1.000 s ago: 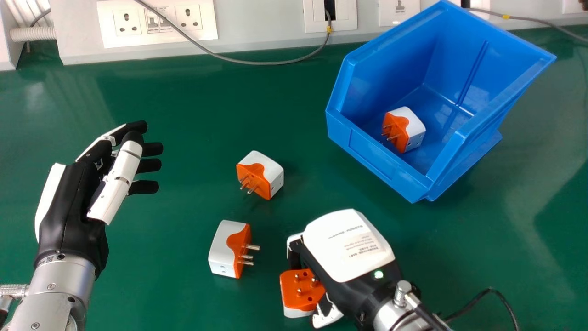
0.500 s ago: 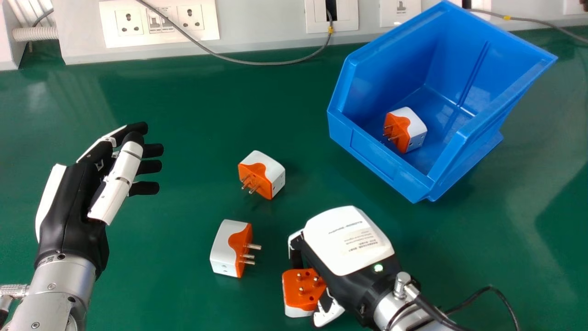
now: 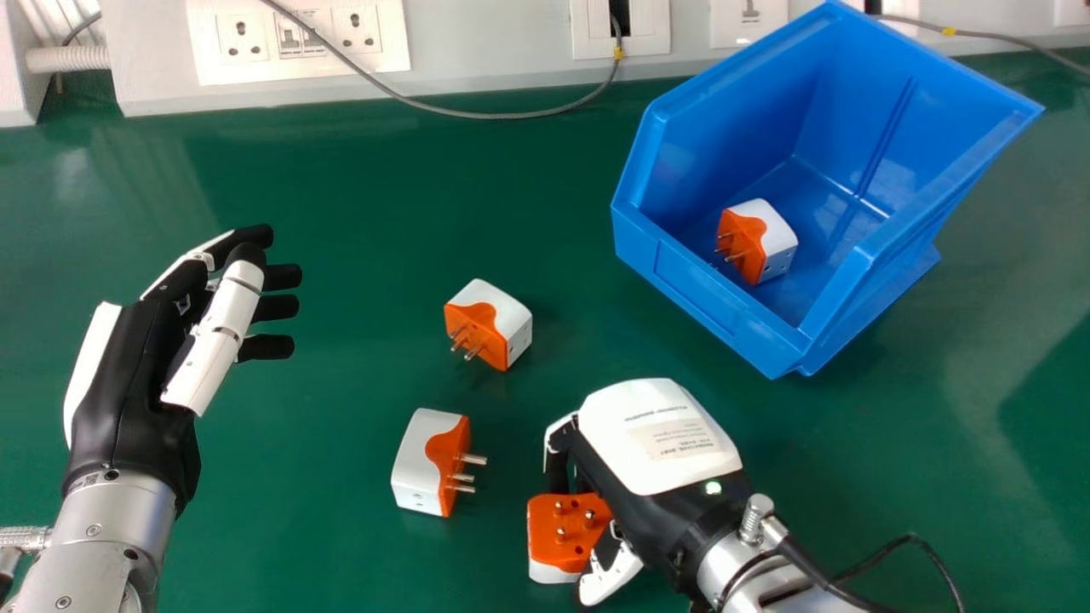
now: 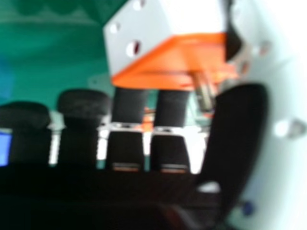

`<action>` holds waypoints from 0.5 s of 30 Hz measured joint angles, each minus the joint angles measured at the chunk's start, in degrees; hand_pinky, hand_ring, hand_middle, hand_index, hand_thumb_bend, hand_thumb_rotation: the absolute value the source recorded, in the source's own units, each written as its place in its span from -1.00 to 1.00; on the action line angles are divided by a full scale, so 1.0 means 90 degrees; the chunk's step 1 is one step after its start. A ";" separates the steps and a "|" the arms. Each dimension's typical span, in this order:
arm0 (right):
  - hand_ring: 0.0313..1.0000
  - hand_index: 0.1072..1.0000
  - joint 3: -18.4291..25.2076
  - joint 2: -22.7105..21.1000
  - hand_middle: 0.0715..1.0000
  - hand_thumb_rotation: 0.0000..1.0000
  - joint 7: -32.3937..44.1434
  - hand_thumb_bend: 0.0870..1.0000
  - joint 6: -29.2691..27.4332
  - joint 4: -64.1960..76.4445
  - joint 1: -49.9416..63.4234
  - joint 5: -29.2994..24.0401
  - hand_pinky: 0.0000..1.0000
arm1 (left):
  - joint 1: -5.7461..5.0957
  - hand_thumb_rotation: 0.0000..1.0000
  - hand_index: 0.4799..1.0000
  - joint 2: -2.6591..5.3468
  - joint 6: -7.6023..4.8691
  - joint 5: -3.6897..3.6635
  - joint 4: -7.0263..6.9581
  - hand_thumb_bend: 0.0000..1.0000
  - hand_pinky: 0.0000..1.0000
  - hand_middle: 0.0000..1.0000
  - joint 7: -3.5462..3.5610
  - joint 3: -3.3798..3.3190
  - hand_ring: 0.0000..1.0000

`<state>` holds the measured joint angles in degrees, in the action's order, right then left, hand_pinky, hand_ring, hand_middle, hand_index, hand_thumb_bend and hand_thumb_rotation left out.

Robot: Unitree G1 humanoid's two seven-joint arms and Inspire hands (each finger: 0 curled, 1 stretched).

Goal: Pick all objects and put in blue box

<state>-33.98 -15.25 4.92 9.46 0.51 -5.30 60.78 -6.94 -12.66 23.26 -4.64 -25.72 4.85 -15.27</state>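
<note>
One adapter [image 3: 567,536], half-curled right fingers [image 3: 557,470] around it

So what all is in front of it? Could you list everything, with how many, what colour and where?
Plug adapters: four, white and orange; one adapter in the box, two loose on the table (upper adapter, lower adapter), and a held adapter between the right hand's thumb and fingers
Box: one, blue, upper right
Table: one, green, underneath
Socket and switch panels: several, white, along the back
Cables: two grey at the back, one black by the right arm
Ribbed hose: one, whitish, upper left
Forearms: two, silver, lower left and lower right
Hands: two, black and white; left hand at the left, right hand at lower centre
</note>
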 measured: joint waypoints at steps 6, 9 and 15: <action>-0.91 -0.19 0.0128 0.0018 -0.85 -0.78 0.0224 -0.11 0.0022 0.0086 0.0000 -0.0247 -0.94 | 0.0000 0.40 0.23 -0.0001 0.0000 0.0000 0.0000 -0.46 0.25 0.46 0.0007 -0.0042 0.45; -0.91 -0.19 0.0144 0.0023 -0.86 -0.77 0.0333 -0.11 0.0105 0.0168 0.0005 -0.0273 -0.94 | 0.0000 0.40 0.23 -0.0001 0.0000 0.0000 0.0000 -0.46 0.25 0.46 0.0011 -0.0051 0.45; -0.92 -0.19 0.0185 0.0018 -0.86 -0.77 0.0481 -0.11 0.0186 0.0344 0.0081 -0.0317 -0.95 | -0.0004 0.39 0.22 -0.0001 0.0013 0.0001 -0.0026 -0.45 0.25 0.46 0.0014 -0.0056 0.44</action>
<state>-32.32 -15.09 9.25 11.13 3.60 -4.57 57.93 -6.98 -12.67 23.37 -4.63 -25.96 4.98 -15.78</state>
